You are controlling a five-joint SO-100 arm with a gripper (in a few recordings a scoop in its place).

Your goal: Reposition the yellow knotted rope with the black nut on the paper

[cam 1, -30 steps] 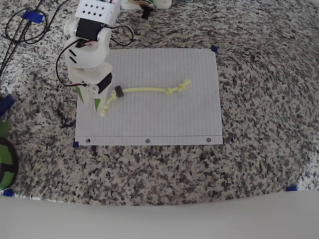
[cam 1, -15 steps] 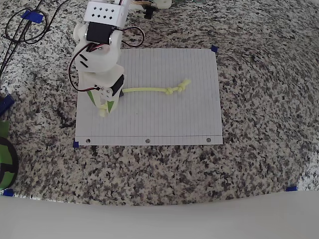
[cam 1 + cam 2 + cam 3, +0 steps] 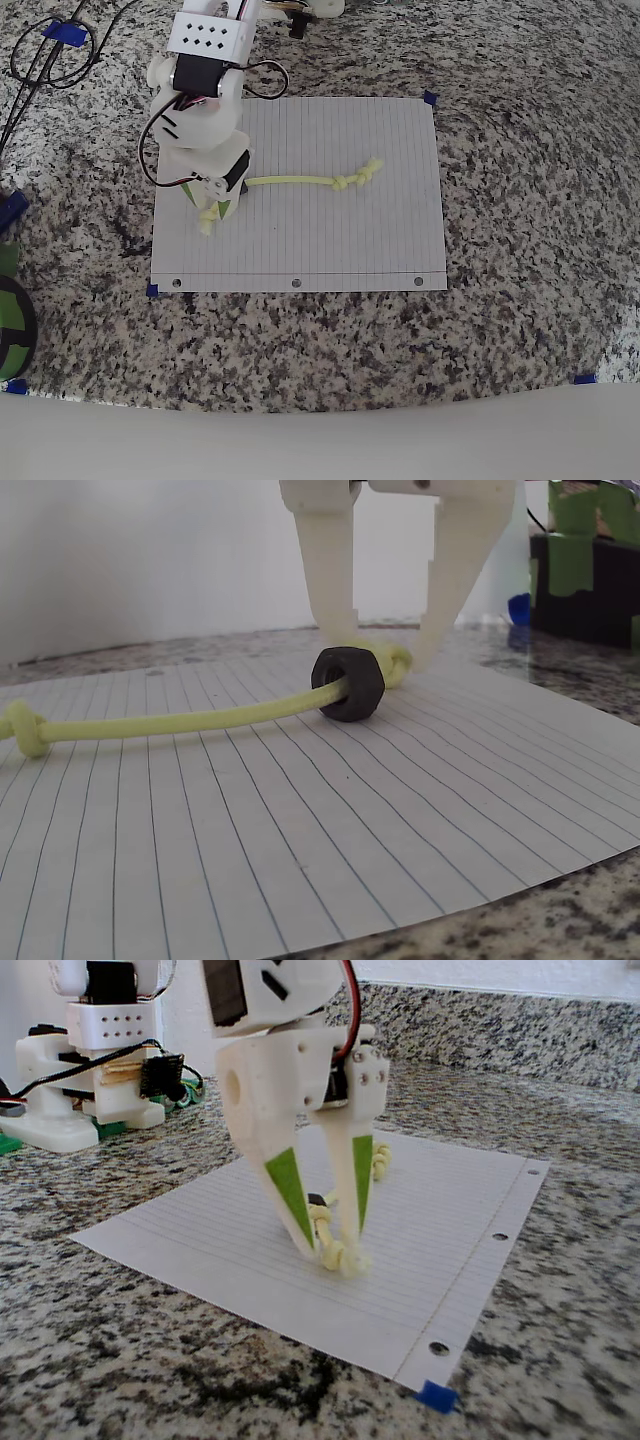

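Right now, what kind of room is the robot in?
Probably a kitchen counter used as a workbench: speckled granite countertop with matching backsplash, blue tape markers, and lined paper.

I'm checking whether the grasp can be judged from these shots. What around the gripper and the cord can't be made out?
- Overhead view: the small black ring-shaped nut and the fingertips lie under the white arm.
- Fixed view: the nut is mostly behind a green-faced finger.
- Wrist view: the gripper straddles the thin yellow knotted rope behind the nut; contact is unclear.
- Wrist view: the rope's far end is cut off by the left edge.
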